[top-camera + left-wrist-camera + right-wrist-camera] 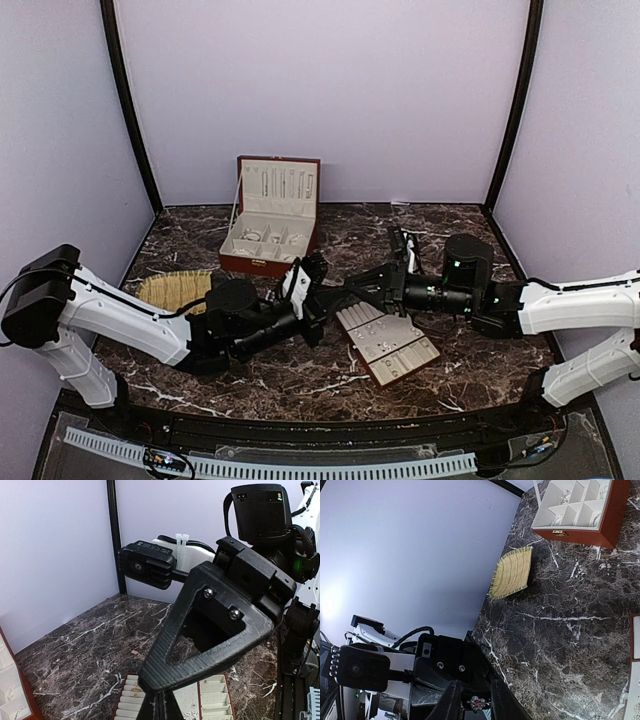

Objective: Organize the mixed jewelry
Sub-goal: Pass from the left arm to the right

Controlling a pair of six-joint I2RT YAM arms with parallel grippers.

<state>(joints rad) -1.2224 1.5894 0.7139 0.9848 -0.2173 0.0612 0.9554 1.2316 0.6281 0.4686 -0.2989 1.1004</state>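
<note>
Passing a small sparkling piece (479,703) from one arm to the other looks to be the step in hand. It happens above the middle of the desk (300,370), just over the far corner of the cream slotted tray (400,350).

To do it well, we judge that the right fingers (451,702) should centre on the piece and close squarely on it. They should be firm before the left fingers (159,709) let go. Something this tiny would be hard to find on the veined marble if it slipped.

The left fingers are clenched tight and seem to pinch the piece at their tips, though it is too small for us to be sure. The right fingers stand a little apart, one on each side of it, and as far as we can tell they do not touch it.

More silvery pieces (372,330) lie on the tray and in the compartments of the red-brown box (270,215) at the far edge. The straw mat (175,290) rests by the left edge.
</note>
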